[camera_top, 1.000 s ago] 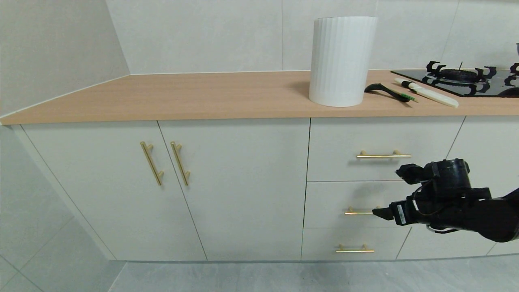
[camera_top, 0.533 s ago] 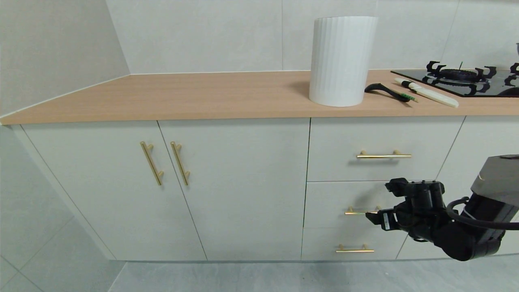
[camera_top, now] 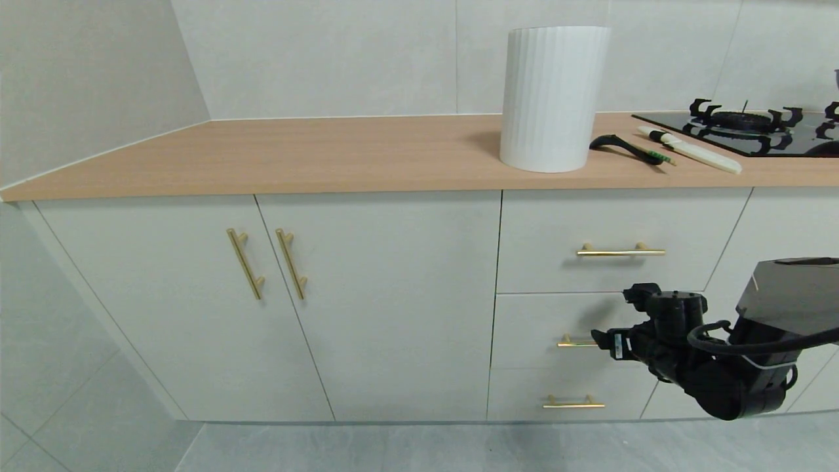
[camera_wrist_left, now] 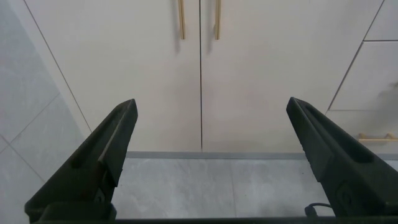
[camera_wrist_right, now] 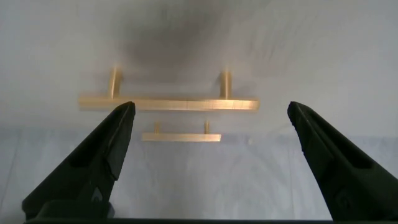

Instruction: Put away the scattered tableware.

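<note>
On the wooden counter, to the right of a tall white ribbed holder, lie a black ladle, green-tipped chopsticks and a white knife. Below the counter, my right gripper is open, close in front of the middle drawer's brass handle. In the right wrist view that handle lies ahead of the open right gripper, not touched. My left gripper is open and empty, facing the cabinet doors near the floor.
A black gas hob sits at the counter's far right. The drawer stack has a top handle and a bottom handle, all drawers closed. Two cabinet doors with brass handles stand to the left. Grey tiled floor lies below.
My right arm has swung left and in toward the drawer fronts, bringing its open gripper up to the middle drawer's handle. The items on the counter have not moved.
</note>
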Controlling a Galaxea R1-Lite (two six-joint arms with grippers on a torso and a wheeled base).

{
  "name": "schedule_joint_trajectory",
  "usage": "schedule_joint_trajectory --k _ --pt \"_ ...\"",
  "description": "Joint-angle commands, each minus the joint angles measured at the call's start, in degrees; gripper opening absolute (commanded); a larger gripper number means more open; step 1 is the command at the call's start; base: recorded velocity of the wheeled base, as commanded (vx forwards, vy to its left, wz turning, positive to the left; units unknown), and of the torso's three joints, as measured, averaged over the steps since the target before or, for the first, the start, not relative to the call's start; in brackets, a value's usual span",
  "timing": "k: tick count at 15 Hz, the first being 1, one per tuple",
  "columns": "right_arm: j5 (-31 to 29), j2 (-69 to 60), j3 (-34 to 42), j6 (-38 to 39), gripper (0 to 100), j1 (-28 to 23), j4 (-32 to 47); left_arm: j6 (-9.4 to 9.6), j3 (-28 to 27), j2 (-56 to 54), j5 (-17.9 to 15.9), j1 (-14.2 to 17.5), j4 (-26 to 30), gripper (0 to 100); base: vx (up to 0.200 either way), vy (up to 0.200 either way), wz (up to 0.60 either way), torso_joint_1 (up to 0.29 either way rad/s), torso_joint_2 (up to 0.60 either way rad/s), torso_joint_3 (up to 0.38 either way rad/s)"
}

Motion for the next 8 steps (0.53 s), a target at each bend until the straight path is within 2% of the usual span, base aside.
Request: schedule_joint_trajectory --k 1,8 --pt "-0.26 2.25 -0.23 -0.07 100 0.10 -0.33 0.00 0.02 0.07 0.04 0.05 -0.01 100 0.000 0.000 0.00 0.000 0.00 0.000" --pt "-2.28 7.00 -4.01 0.11 100 0.01 -2.35 0.00 0.02 0.07 0.04 0.05 -0.01 100 0.000 0.000 0.00 0.000 0.00 0.000"
